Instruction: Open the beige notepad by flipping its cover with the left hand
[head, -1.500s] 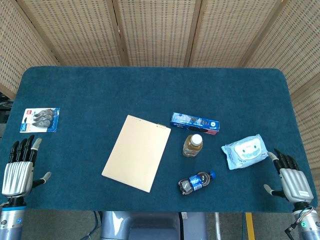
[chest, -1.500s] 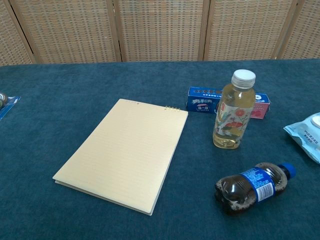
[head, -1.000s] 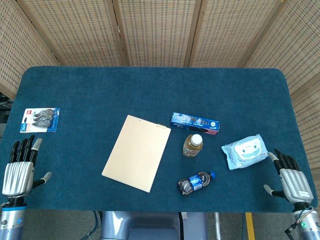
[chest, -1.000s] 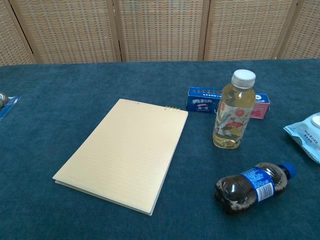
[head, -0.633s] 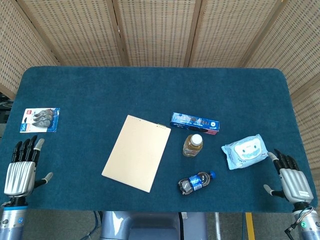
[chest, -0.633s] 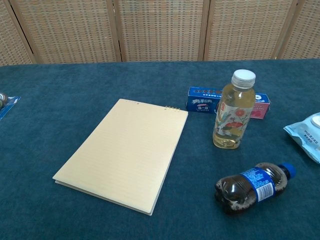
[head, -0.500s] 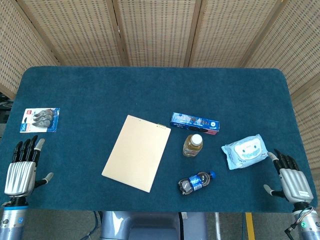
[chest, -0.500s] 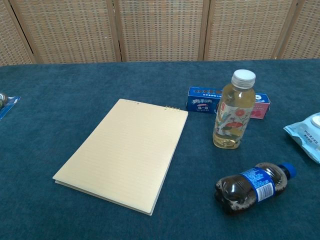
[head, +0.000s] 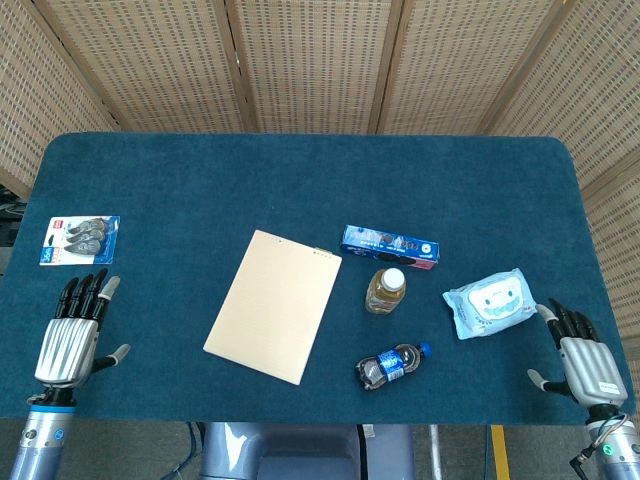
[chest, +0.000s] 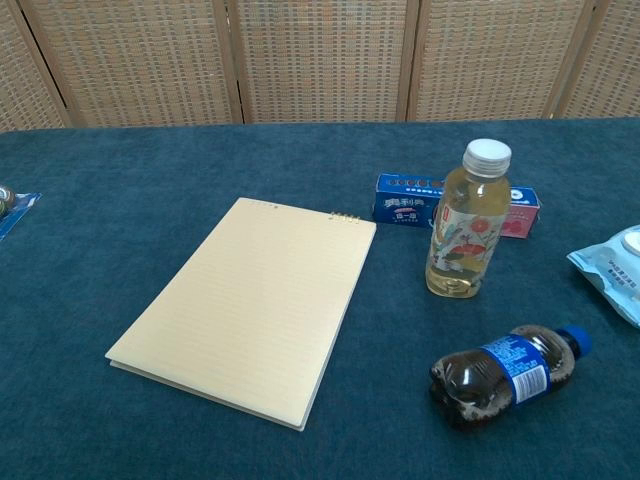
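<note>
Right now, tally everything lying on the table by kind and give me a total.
Notepads: 1, the beige notepad
Bottles: 2, the upright pale drink bottle and the cola bottle on its side
Boxes: 1, the blue box
Wipes packs: 1, the wipes pack
Blister packs: 1, the blister pack
Total: 6

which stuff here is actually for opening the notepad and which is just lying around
For the job:
beige notepad, closed, flat on the table
left hand, empty, fingers apart, away from the notepad

Lying about:
blue box
upright tea bottle
cola bottle on its side
wipes pack
blister pack
right hand, idle
</note>
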